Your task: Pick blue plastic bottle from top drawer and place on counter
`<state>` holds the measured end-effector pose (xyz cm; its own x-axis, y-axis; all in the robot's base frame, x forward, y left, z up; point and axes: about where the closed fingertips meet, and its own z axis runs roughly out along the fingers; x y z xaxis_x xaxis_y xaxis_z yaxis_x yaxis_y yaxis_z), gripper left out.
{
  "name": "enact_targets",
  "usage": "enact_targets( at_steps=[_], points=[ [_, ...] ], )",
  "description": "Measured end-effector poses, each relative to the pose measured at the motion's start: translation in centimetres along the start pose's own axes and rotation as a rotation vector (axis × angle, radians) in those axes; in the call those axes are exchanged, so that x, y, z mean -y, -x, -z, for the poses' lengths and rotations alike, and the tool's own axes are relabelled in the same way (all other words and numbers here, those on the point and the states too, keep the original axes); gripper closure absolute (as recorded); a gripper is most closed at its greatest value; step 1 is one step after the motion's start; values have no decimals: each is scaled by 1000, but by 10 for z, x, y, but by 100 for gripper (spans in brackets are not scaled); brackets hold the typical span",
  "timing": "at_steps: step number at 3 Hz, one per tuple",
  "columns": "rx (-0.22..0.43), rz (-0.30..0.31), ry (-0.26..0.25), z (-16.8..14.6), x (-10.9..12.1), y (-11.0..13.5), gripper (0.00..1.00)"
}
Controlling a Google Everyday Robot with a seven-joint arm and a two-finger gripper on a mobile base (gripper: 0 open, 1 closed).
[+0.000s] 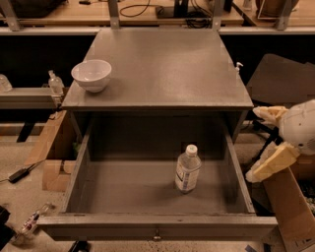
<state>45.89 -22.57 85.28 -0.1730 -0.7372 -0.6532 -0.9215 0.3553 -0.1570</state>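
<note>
Blue plastic bottle [187, 170]: small and round-bodied, made of clear plastic, with a white screw cap and a pale label wrapped round its middle.
Bottle's place: on the floor of the top drawer [157, 226], right of the drawer's middle and nearer its right wall than its left. It sits below and in front of the counter's front edge, toward the front right corner.
Bottle's axis: upright on its base, long axis vertical, cap on top.
Bottle and gripper: the gripper [252, 143] hangs outside the drawer's right wall, off the counter's front right corner. It is to the right of the bottle, well apart from it and not touching it.
Jaws: two cream, wedge-shaped fingers [274, 161] stand apart, one above the other, with a dark gap between them. A smooth white rounded housing [300, 125] sits behind them.
Top drawer: pulled out, wide and shallow, matte grey metal with plain walls. A small knob [156, 235] sits at the middle of the front panel.
Counter [162, 64]: flat, matte grey metal, roughly square, wider than the drawer.
White bowl [91, 75]: glossy, round and upright, at the counter's front left corner.
Pump bottle [55, 82]: tiny and clear, just beyond the counter's left edge, lower down.
Wooden bench [74, 12]: pale wood behind the counter's back edge, with black cables lying on it.
Cardboard box [290, 202]: brown, below the gripper.
</note>
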Motion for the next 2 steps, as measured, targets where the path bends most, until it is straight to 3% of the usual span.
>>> enact_targets(
  at_steps=[1, 2],
  points=[
    [237, -8, 21, -31, -7, 5, 0],
    [331, -15, 32, -35, -9, 18, 0]
  ],
)
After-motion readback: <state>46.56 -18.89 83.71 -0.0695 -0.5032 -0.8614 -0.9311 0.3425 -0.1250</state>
